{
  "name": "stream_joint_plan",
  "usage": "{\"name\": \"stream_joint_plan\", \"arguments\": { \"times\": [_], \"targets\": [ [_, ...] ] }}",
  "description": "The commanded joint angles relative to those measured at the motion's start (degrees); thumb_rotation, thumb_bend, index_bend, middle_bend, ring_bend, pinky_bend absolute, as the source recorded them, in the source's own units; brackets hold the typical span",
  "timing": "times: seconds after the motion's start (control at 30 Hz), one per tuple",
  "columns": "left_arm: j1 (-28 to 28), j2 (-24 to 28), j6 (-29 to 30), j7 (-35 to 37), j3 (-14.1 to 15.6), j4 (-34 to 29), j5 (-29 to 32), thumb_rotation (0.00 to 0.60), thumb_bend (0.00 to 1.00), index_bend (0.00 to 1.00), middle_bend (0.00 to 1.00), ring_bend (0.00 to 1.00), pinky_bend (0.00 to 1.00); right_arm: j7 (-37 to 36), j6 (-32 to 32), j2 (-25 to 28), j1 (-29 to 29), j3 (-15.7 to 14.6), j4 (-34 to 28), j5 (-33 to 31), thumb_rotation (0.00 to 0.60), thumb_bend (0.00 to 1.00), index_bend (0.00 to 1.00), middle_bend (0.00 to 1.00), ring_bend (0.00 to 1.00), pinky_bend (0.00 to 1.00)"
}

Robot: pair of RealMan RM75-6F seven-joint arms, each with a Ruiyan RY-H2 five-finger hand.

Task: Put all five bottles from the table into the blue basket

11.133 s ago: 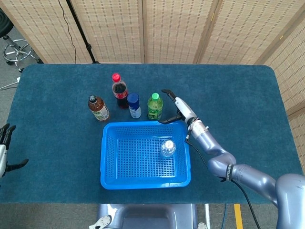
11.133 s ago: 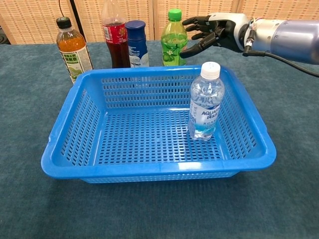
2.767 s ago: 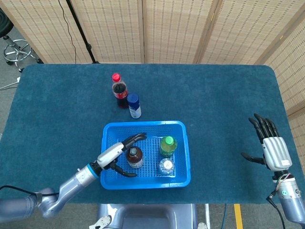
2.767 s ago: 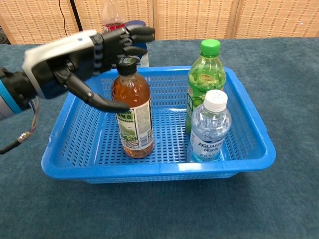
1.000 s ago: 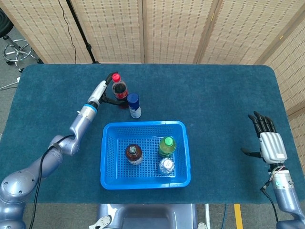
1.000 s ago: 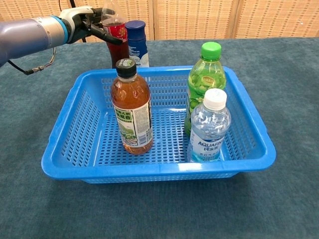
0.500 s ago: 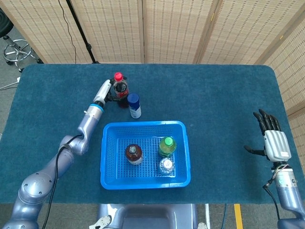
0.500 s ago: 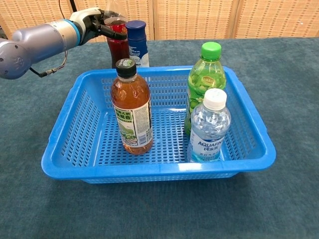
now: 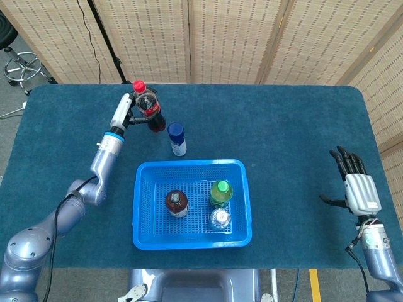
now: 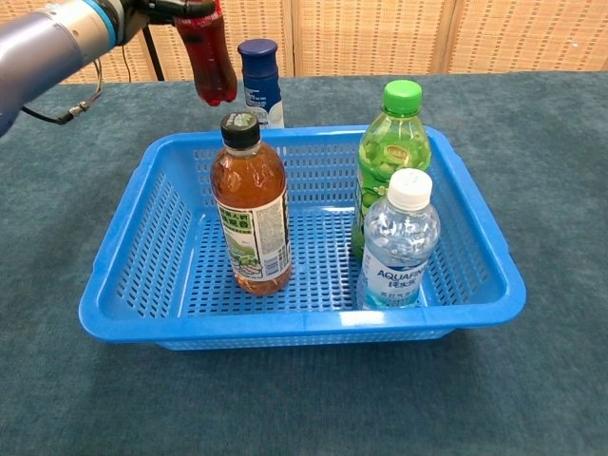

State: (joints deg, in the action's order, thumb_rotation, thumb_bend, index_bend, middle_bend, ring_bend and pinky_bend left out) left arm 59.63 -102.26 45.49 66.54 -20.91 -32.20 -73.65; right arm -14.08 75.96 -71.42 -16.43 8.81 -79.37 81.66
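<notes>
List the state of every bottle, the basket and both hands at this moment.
Red-capped bottle: lifted off the table, tilted, held by left hand.
Blue-capped bottle: upright on table.
Tea bottle, green bottle, water bottle: upright in basket.
Blue basket: holds three bottles.
Right hand: open, empty.

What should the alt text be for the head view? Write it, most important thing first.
The left hand holds a red-capped cola bottle lifted above a dark blue table. A blue basket holds three upright bottles; a blue-capped bottle stands behind it. The right hand rests open at the table's right edge.
</notes>
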Motion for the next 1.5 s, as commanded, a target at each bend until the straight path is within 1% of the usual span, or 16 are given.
{"name": "stream_joint_plan", "arguments": {
  "times": [0.03, 0.13, 0.23, 0.33, 0.47, 0.7, 0.77, 1.07, 1.13, 1.17, 1.2, 1.23, 1.27, 1.3, 1.37, 1.5],
  "targets": [
    [-5.1, 8.6, 6.3, 1.2, 1.9, -11.4, -3.6, 0.600, 0.58, 0.69, 0.55, 0.48, 0.53, 0.1, 0.1, 0.0, 0.0, -0.1, -0.2, 0.2, 0.600, 0.00, 0.00, 0.00, 0.00, 0.00],
    [-8.7, 16.0, 11.0, -0.2, 3.7, -22.1, -6.7, 0.600, 0.58, 0.69, 0.55, 0.48, 0.53, 0.3, 0.4, 0.1, 0.1, -0.2, -0.7, 0.5, 0.600, 0.00, 0.00, 0.00, 0.00, 0.00],
    [-11.3, 24.1, 12.4, -1.9, 6.4, -33.1, -10.3, 0.600, 0.57, 0.69, 0.55, 0.48, 0.53, 0.5, 0.7, 0.2, 0.1, -0.3, -1.3, 0.8, 0.600, 0.00, 0.00, 0.00, 0.00, 0.00],
    [-12.4, 29.0, 12.8, -1.8, 8.7, -40.0, -13.3, 0.600, 0.57, 0.69, 0.55, 0.48, 0.53, 0.8, 1.0, 0.3, 0.2, -0.4, -1.7, 1.2, 0.600, 0.00, 0.00, 0.00, 0.00, 0.00],
    [-13.0, 32.1, 14.0, 0.2, 11.8, -45.6, -18.0, 0.600, 0.56, 0.69, 0.55, 0.48, 0.53, 0.8, 1.2, 0.4, 0.3, -0.4, -1.9, 1.3, 0.600, 0.00, 0.00, 0.00, 0.00, 0.00],
    [-12.2, 31.2, 14.9, 0.0, 14.6, -47.9, -21.9, 0.600, 0.56, 0.69, 0.55, 0.48, 0.53, 0.4, 1.4, 0.7, 0.4, -0.3, -2.1, 1.2, 0.600, 0.00, 0.00, 0.00, 0.00, 0.00],
    [-10.6, 28.5, 12.4, -0.8, 15.3, -47.7, -22.2, 0.600, 0.55, 0.69, 0.55, 0.48, 0.53, 0.3, 1.5, 0.8, 0.4, -0.3, -2.2, 1.3, 0.600, 0.00, 0.00, 0.00, 0.00, 0.00],
    [-7.4, 21.4, 10.7, -1.9, 14.6, -44.9, -20.3, 0.600, 0.53, 0.67, 0.55, 0.47, 0.53, -0.2, 1.4, 1.1, 0.5, -0.2, -2.0, 1.0, 0.600, 0.00, 0.00, 0.00, 0.00, 0.00],
    [-6.9, 20.2, 10.5, -3.2, 14.4, -44.5, -19.8, 0.600, 0.52, 0.65, 0.54, 0.44, 0.49, -0.3, 1.3, 1.1, 0.5, -0.1, -1.9, 0.8, 0.600, 0.00, 0.00, 0.00, 0.00, 0.00],
    [-6.8, 19.8, 10.5, -3.7, 14.3, -44.4, -19.6, 0.600, 0.51, 0.60, 0.49, 0.38, 0.39, -0.3, 1.2, 1.1, 0.5, -0.1, -1.9, 0.8, 0.600, 0.00, 0.00, 0.00, 0.00, 0.00],
    [-6.7, 19.2, 10.4, -4.6, 14.3, -44.2, -19.4, 0.600, 0.49, 0.48, 0.39, 0.27, 0.24, -0.3, 1.2, 1.1, 0.5, -0.1, -1.8, 0.7, 0.600, 0.00, 0.00, 0.00, 0.00, 0.00],
    [-6.4, 18.5, 10.1, -5.9, 14.4, -43.8, -19.2, 0.600, 0.48, 0.37, 0.28, 0.18, 0.15, -0.3, 1.1, 1.0, 0.5, -0.1, -1.8, 0.7, 0.600, 0.00, 0.00, 0.00, 0.00, 0.00],
    [-6.3, 18.2, 9.8, -6.5, 14.5, -43.6, -19.2, 0.600, 0.45, 0.19, 0.14, 0.07, 0.04, -0.3, 1.1, 1.0, 0.4, -0.1, -1.8, 0.7, 0.600, 0.00, 0.00, 0.00, 0.00, 0.00],
    [-5.7, 17.7, 9.0, -7.4, 14.8, -43.3, -19.3, 0.600, 0.41, 0.06, 0.04, 0.01, 0.00, -0.2, 1.1, 1.0, 0.4, -0.1, -1.8, 0.7, 0.600, 0.00, 0.00, 0.00, 0.00, 0.00],
    [-5.1, 16.9, 8.4, -8.1, 14.9, -42.8, -19.2, 0.600, 0.35, 0.00, 0.00, 0.00, 0.00, -0.2, 1.1, 1.0, 0.4, -0.1, -1.7, 0.7, 0.600, 0.00, 0.00, 0.00, 0.00, 0.00],
    [-5.2, 16.3, 9.9, -7.7, 14.7, -42.2, -19.1, 0.600, 0.29, 0.00, 0.00, 0.00, 0.00, -0.1, 1.0, 0.9, 0.4, 0.0, -1.7, 0.5, 0.600, 0.00, 0.00, 0.00, 0.00, 0.00]
  ]
}}
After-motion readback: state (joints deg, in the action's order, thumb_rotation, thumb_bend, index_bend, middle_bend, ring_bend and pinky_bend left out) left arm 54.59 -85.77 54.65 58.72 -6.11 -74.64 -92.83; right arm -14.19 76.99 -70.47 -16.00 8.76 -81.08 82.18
